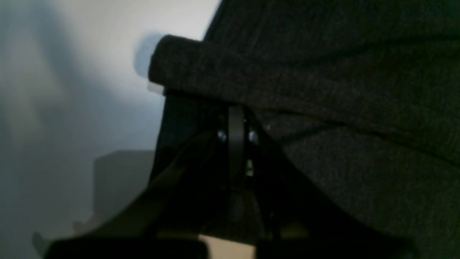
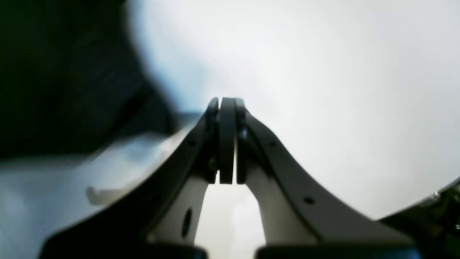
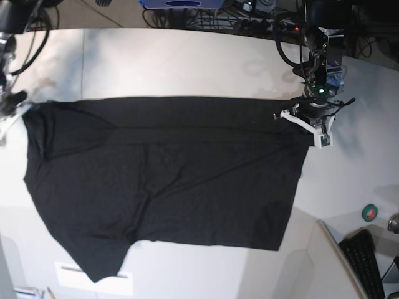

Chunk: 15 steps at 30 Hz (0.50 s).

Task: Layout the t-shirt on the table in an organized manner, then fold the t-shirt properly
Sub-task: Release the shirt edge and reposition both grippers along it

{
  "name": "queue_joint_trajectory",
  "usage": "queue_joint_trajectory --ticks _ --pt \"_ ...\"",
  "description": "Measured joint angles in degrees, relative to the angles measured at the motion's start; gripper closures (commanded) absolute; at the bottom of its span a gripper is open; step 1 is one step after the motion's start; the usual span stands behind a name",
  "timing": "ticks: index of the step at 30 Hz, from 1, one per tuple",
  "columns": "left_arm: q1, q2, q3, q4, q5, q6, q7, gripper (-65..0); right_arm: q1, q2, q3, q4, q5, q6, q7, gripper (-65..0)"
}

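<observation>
White tabletop fills the base view: the table (image 3: 187, 62) runs wide and pale under 2 arms. At its right edge, the left gripper (image 1: 235, 118) has its jaws pressed together on a rolled, hemmed edge of the t-shirt (image 3: 168, 180), the dark knit bunching over the fingertips in the left wrist view. In the base view that grip sits at the shirt's upper right corner, where the cloth edge is drawn taut along the top.

At the far left edge of the base view, the right gripper (image 2: 227, 140) is also fully closed, its pads meeting flat. In the right wrist view black cloth lies blurred just to one side of the jaws; no fabric is pinched between them.

Outward from both grippers, the t-shirt lies spread flat on the table, plain black face up, with 1 sleeve trailing toward the lower left. A keyboard (image 3: 365, 261) and a small green roll (image 3: 370, 213) sit at the lower right.
</observation>
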Motion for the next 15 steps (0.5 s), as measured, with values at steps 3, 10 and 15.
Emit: queue_joint_trajectory --ticks 3,10,15 --pt "-0.07 0.0 0.02 -0.02 0.11 -0.02 0.02 0.0 -0.63 -2.45 -2.67 0.24 0.83 0.55 -0.28 0.0" --pt "-0.07 -0.07 0.02 -0.07 0.15 0.17 0.04 0.0 2.6 -0.98 -2.25 -8.28 0.39 0.13 2.23 0.0" --pt "-0.02 -0.72 0.04 -0.17 -0.04 -0.44 0.11 0.0 5.46 1.53 -2.25 -15.69 0.68 0.11 7.45 0.0"
